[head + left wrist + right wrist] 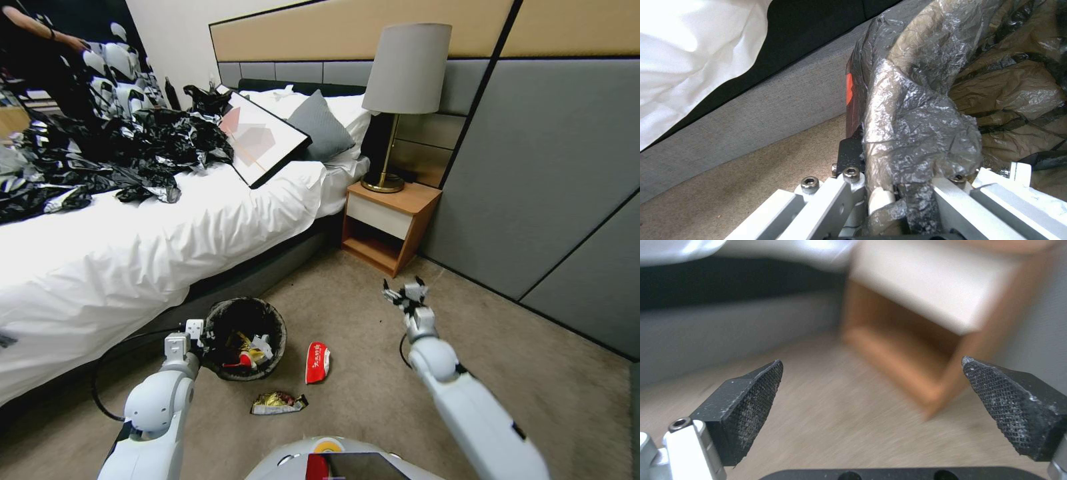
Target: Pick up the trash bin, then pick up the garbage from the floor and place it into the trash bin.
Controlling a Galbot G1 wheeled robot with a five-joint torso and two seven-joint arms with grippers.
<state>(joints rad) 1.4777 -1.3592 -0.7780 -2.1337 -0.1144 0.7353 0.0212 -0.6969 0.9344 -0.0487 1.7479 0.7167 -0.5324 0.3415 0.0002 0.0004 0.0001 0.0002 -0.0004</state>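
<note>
Left gripper (900, 196) is clamped on the bag-lined rim of the trash bin (245, 337) beside the bed (200, 227); right gripper (405, 292) hangs spread wide, empty. Red wrapper (317, 362) and gold wrapper (277, 402) on the carpet look feather-light, crinkly, probably slippery; pinch a flat edge.

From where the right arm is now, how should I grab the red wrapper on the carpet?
The red wrapper lies flat, lengthwise toward the nightstand. Come straight down with the open right gripper, fingers across its narrow width, pinching mid-body where it puffs up.
</note>
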